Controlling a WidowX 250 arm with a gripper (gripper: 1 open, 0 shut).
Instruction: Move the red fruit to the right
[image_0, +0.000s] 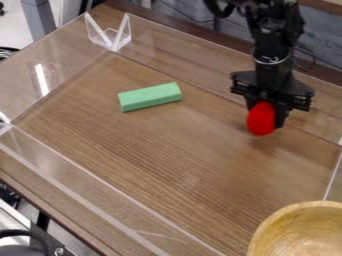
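Note:
The red fruit (263, 117) is a small glossy red rounded piece hanging from my gripper (267, 101) at the right side of the wooden table, its lower end close to or touching the surface. Black fingers are shut on its upper part, so its leafy top is hidden. The black arm rises behind it toward the top of the view, pointing steeply down.
A flat green block (150, 96) lies left of centre. Clear acrylic walls (54, 70) ring the wooden table (174, 160). A clear triangular stand (110, 36) sits at the back left. A wooden bowl (302, 232) shows at the bottom right corner.

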